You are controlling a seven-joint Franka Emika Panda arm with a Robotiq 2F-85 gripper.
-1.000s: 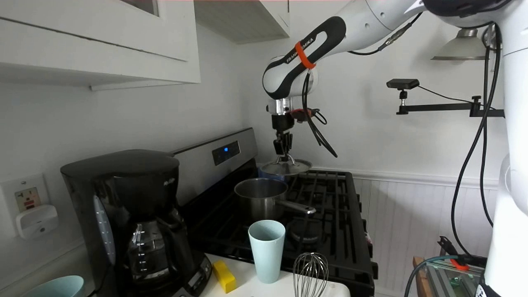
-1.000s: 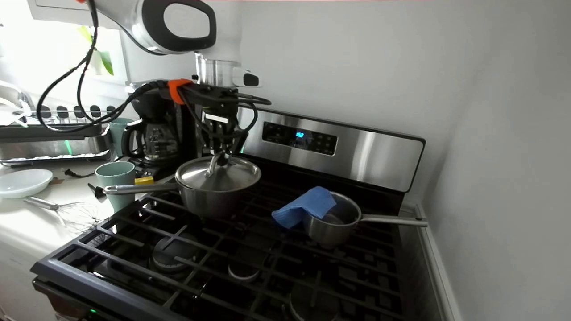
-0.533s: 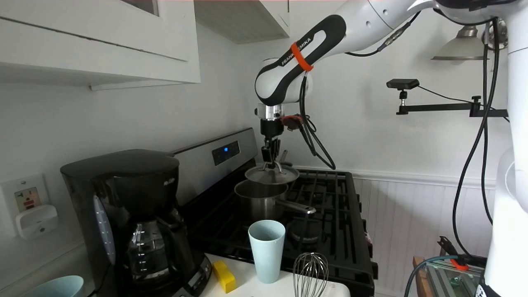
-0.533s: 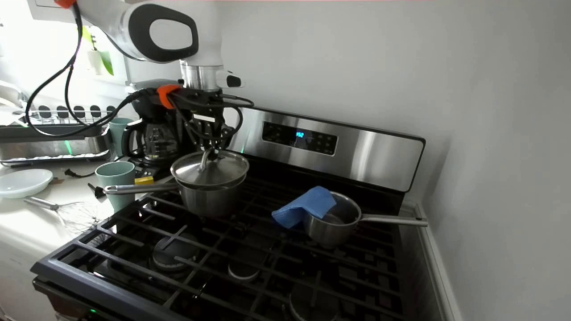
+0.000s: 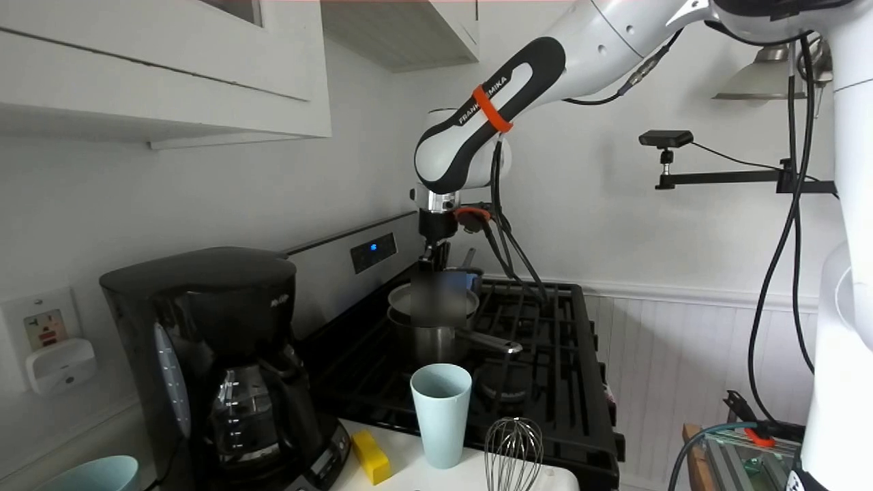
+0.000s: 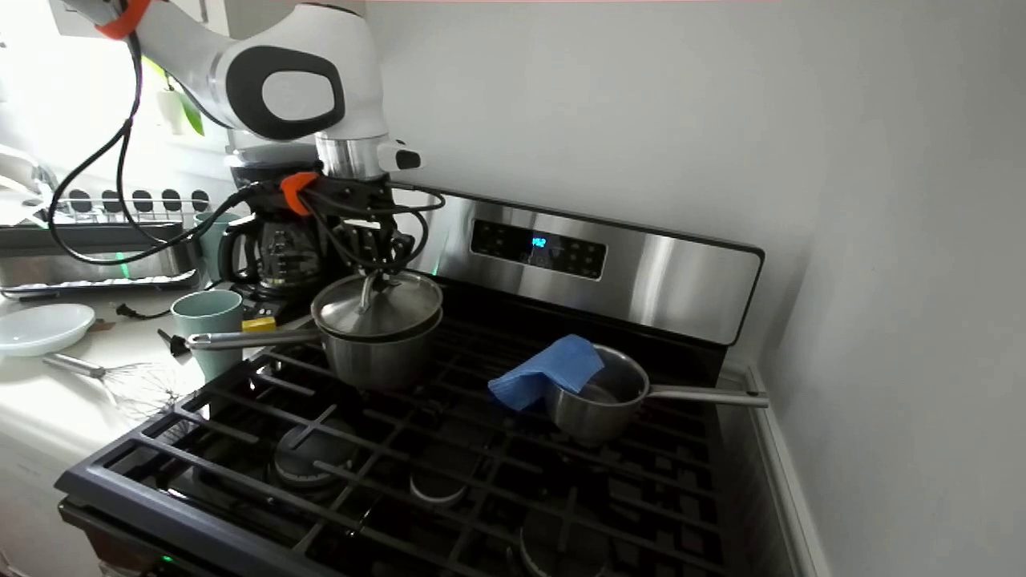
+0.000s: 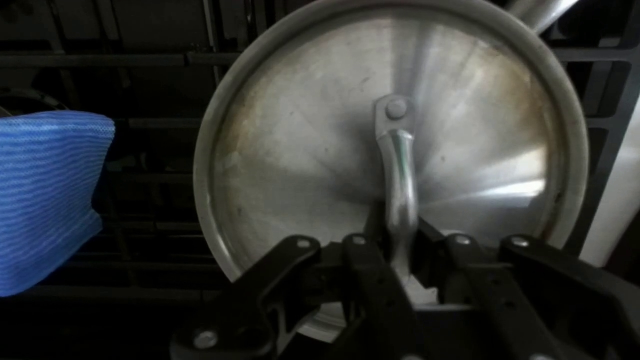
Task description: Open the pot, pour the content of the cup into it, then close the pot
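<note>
1. The lid has just come across and down: a second ago it hung higher and off to one side, and now it lies over the pot.
2. In an exterior view a dark gap shows between lid and pot, so it is not properly seated. Whether they touch anywhere, I cannot tell.
3. The jaws are drawn in to the thickness of the lid's handle, clamping it from both sides.
4. The pot stands on the stove; the cup stands upright on the counter, well apart from the jaws. Its bottom is hidden, so I cannot tell whether it is empty.
5. I judge this the closing step, near the end if the pour is done. The lid probably needs levelling and lowering before release; let go tilted, it might slide.
</note>
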